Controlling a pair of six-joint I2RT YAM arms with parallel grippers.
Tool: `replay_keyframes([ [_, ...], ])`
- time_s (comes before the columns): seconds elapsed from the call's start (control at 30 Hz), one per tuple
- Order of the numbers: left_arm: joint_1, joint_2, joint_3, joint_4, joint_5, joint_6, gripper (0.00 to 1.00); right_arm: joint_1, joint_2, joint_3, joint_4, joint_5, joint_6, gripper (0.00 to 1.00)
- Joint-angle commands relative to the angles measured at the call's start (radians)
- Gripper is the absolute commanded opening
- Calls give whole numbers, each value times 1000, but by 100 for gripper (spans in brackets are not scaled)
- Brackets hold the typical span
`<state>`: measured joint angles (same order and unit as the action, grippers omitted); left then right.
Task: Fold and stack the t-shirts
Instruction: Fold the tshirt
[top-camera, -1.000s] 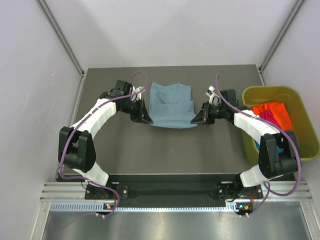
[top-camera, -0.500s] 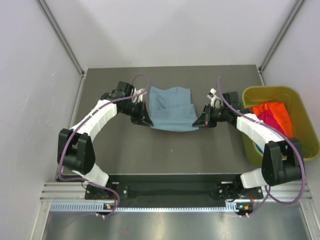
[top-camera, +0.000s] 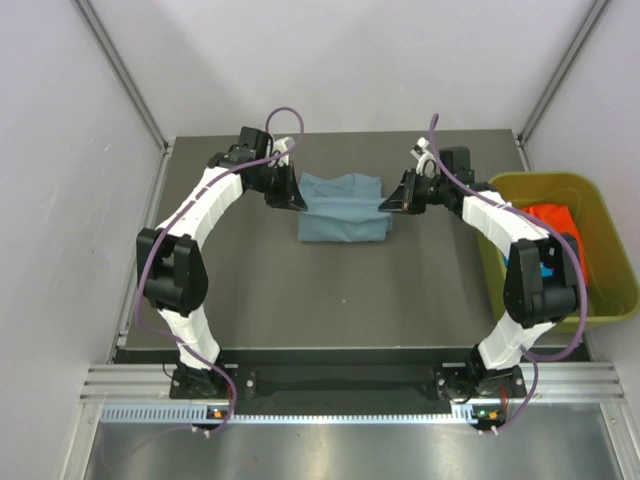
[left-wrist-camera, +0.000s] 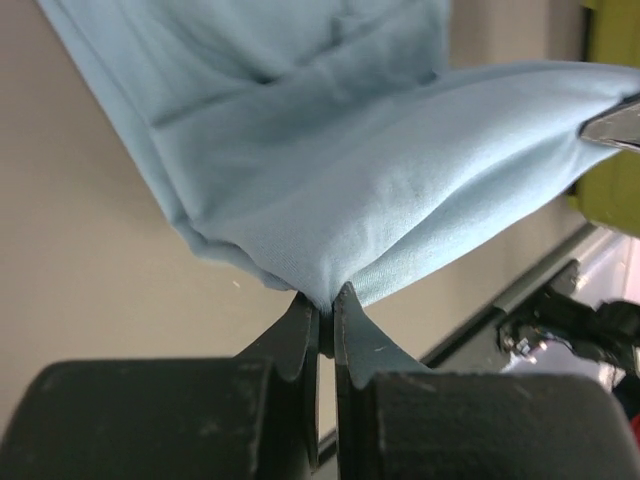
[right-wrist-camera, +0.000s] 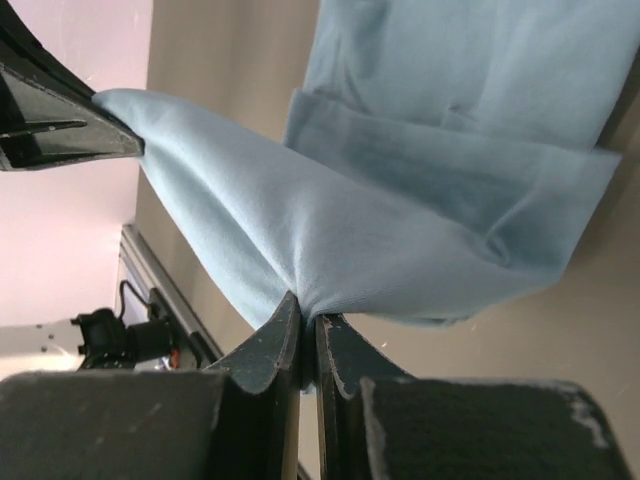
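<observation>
The grey-blue t-shirt (top-camera: 343, 207) lies partly folded at the back middle of the table. My left gripper (top-camera: 299, 202) is shut on its left edge, and my right gripper (top-camera: 384, 205) is shut on its right edge. Both hold one lifted fold of cloth stretched between them over the rest of the shirt. In the left wrist view the jaws (left-wrist-camera: 322, 305) pinch a corner of the shirt (left-wrist-camera: 340, 190). In the right wrist view the jaws (right-wrist-camera: 308, 318) pinch the other corner of the shirt (right-wrist-camera: 400, 210). An orange t-shirt (top-camera: 560, 222) lies in the bin.
A yellow-green bin (top-camera: 600, 300) stands at the right edge of the table, with a magenta bit and a turquoise bit beside the orange cloth. White walls close in the back and sides. The dark table (top-camera: 330, 290) stretches in front of the shirt.
Both grippers have carried the near edge of the grey-blue shirt away from me, toward the back of the table, folding it over itself. The shirt now looks shorter front to back.
</observation>
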<state>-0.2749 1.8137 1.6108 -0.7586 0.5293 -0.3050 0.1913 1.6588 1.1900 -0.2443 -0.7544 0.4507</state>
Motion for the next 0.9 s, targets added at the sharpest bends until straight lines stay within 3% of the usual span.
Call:
replay_keyframes([
  [0.0,25,70,66,54,-61,37,0,-23,70,110,79,29,-20,0],
  [0.4,26,363,443,93,-170,81,0,-27,337,394,102,44,-23,0],
  [0.87,28,530,551,153,-290,93,0,-23,593,585,166,59,5,0],
])
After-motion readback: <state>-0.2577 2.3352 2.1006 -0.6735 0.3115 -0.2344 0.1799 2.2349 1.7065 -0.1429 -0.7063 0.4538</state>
